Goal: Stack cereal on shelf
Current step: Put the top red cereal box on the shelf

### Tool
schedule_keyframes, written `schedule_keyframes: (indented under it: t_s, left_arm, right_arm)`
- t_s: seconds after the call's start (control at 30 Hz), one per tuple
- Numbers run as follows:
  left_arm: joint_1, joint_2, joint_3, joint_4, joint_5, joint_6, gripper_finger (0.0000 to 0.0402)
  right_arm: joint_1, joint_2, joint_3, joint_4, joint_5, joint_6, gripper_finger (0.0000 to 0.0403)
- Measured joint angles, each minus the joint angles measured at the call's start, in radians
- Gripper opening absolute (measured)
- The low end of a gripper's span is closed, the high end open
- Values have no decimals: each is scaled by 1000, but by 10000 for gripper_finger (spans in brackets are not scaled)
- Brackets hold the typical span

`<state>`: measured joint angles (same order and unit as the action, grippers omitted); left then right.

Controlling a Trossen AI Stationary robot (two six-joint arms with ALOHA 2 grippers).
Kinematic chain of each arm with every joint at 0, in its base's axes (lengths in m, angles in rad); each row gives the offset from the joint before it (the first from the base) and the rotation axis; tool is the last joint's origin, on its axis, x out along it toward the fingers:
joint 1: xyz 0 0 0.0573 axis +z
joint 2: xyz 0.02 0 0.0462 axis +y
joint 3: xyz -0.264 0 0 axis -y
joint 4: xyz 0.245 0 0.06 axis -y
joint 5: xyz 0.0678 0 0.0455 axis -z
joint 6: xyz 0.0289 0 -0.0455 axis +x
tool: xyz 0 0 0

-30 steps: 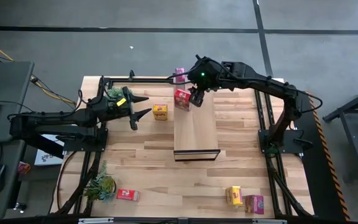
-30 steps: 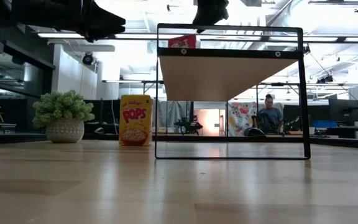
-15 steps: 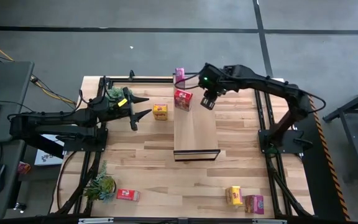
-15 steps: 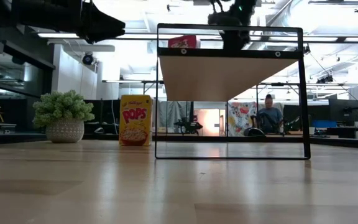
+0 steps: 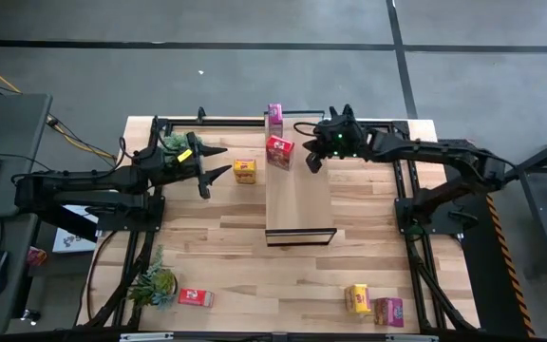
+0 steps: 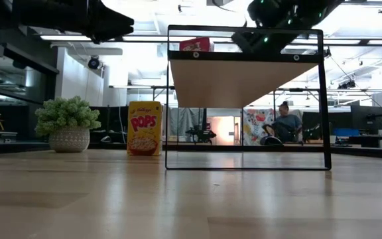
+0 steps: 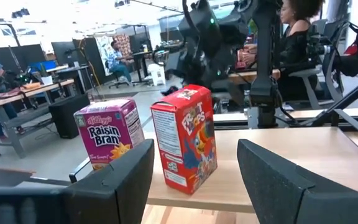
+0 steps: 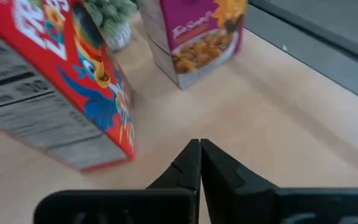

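The shelf [image 5: 302,195] is a long light-wood plank on a dark frame in the middle of the table. A red cereal box [image 5: 278,150] stands on the shelf's far part, with a magenta cereal box [image 5: 274,116] behind it at the far end. Both boxes also show in the right wrist view, red [image 8: 55,93] and magenta [image 8: 194,31]. My right gripper [image 5: 311,162] is shut over the shelf, just right of the red box, with nothing between its fingers [image 8: 191,163]. My left gripper [image 5: 218,162] hangs open left of the shelf, its fingers aimed toward the red box [image 7: 185,137].
A yellow cereal box [image 5: 245,171] stands on the table left of the shelf, under my left gripper's reach. Near the table's front edge lie a red box [image 5: 196,297], a yellow box [image 5: 357,298] and a magenta box [image 5: 387,311]. Potted plants stand at far left [image 5: 177,142] and near left [image 5: 152,283].
My right gripper has drawn back from the red box toward the table's right edge and its fingers have closed. The red box stays standing on the shelf where it was.
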<state>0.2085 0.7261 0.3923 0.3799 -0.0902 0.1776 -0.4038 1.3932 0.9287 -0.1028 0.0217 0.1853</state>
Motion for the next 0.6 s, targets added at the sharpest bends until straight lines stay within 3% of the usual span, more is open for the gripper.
schedule_keyframes:
  t_s: [0.17, 0.3, 0.4, 0.53, 0.6]
  left_arm:
    - [0, 31, 0, -1, 0, -10, 220]
    - [0, 118, 16, 17, -1, -25, 188]
    - [0, 209, 65, 25, -2, -55, 135]
    - [0, 343, 133, 20, -2, -69, 34]
    - [2, 406, 164, 30, -2, -82, 10]
  right_arm:
    - [8, 27, -7, 79, 0, -1, 1]
    - [11, 25, 0, 88, 1, 13, 1]
    - [12, 25, 0, 83, -22, 17, 1]
    - [17, 25, 0, 80, -41, 9, 0]
    - [20, 25, 0, 86, -41, -8, 0]
